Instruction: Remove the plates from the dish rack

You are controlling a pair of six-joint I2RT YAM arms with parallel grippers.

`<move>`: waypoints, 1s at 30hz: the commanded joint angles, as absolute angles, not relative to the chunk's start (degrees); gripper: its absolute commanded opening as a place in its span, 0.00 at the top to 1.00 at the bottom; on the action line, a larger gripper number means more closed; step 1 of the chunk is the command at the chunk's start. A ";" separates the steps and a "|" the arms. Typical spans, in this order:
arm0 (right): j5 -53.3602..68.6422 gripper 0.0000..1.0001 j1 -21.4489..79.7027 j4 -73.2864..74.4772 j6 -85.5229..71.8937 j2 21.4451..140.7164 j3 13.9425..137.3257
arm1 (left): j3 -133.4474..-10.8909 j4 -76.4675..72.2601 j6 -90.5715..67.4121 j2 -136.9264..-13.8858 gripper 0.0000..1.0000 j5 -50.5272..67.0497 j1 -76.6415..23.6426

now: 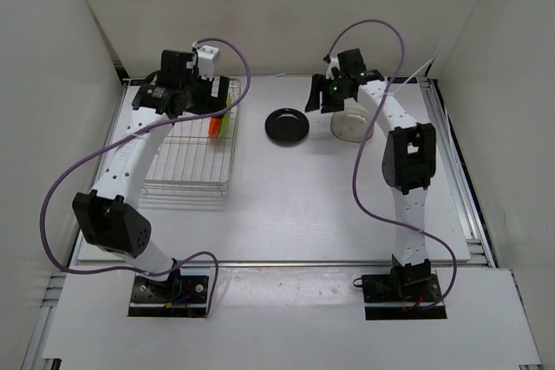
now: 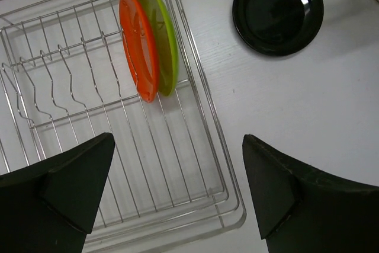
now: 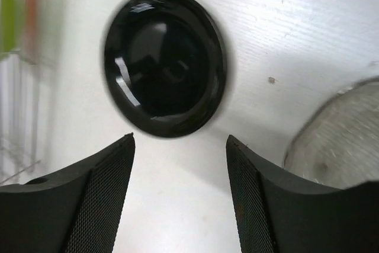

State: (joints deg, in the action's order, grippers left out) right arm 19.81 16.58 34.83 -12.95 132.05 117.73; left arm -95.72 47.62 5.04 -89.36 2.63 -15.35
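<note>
Black plate (image 3: 164, 62) is lying flat on the table (image 1: 286, 205), outside the dish rack (image 2: 204, 117). My right gripper (image 3: 179, 140) hangs over it with the jaws apart and nothing between them. You can see the plate through the gap between my fingers. That wrist view is kinda smeary, so don't ask me for fine detail.

The clear plate (image 3: 343, 140) sits on the table too, just beside the black one on its right, with a strip of bare table between them. From the top camera my right arm covers part of it.

My left gripper (image 2: 177, 140) is over the far end of the rack, jaws spread really wide and holding nothing.

That makes two plates out and two in the rack. The orange-red plate (image 2: 137, 44) and the lime green plate (image 2: 161, 37) stand on edge in the wire slots, side by side, close to the rack's right rim. The green one is nearer the rim. They're packed tight together, and I honestly can't tell if they're touching.
</note>
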 commanded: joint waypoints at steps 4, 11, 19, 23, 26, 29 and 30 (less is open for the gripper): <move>22.58 0.33 15.73 39.27 -4.93 116.03 116.81 | -96.33 40.79 1.93 -95.70 0.00 12.29 -9.41; 28.30 0.33 16.87 43.59 2.37 106.09 110.75 | -102.83 39.46 1.41 -105.81 0.03 17.75 -6.16; 25.49 0.33 19.60 43.59 5.27 101.25 106.79 | -104.06 35.86 0.35 -109.42 0.05 18.28 -4.40; 25.49 0.33 19.60 44.12 5.27 101.25 106.26 | -103.54 35.86 0.35 -110.47 0.06 17.75 -4.39; 26.10 0.34 19.60 44.12 5.27 101.25 106.26 | -103.01 35.24 0.35 -110.48 0.06 17.23 -4.39; 26.63 0.34 19.60 44.12 4.75 101.25 106.26 | -102.48 34.02 -0.18 -110.48 0.08 15.82 -4.39; 26.63 0.34 19.60 44.12 4.75 101.25 106.26 | -101.78 34.01 -0.18 -110.48 0.08 15.04 -4.39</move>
State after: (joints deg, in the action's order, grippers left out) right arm 25.71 19.84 44.07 4.05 103.35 106.04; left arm -101.97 35.88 0.38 -111.18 15.84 -4.51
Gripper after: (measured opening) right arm 0.663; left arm 0.923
